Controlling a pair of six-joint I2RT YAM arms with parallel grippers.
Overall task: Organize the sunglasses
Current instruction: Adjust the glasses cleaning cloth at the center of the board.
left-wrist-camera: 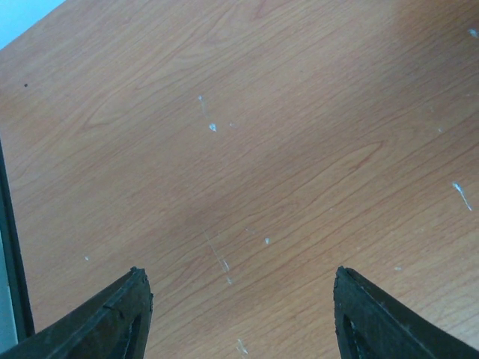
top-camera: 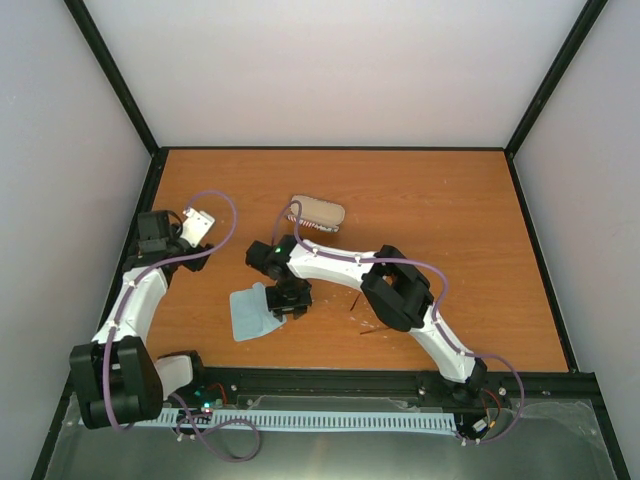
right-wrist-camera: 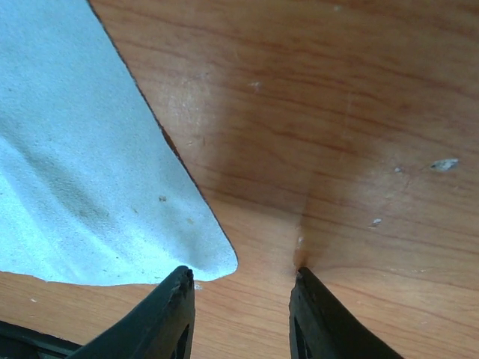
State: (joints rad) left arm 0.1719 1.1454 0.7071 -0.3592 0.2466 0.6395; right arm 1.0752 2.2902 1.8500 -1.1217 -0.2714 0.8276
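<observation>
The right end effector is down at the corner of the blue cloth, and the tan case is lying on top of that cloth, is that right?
No. The right end effector is at the corner of the blue cloth, but the tan case lies on the table, apart from that cloth and farther back. The top external view shows it.

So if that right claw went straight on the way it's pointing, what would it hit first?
Probably bare table: the right claw points down at wood, open and empty. One finger sits right at the cloth corner and might clip it; depth is hard to judge.
</observation>
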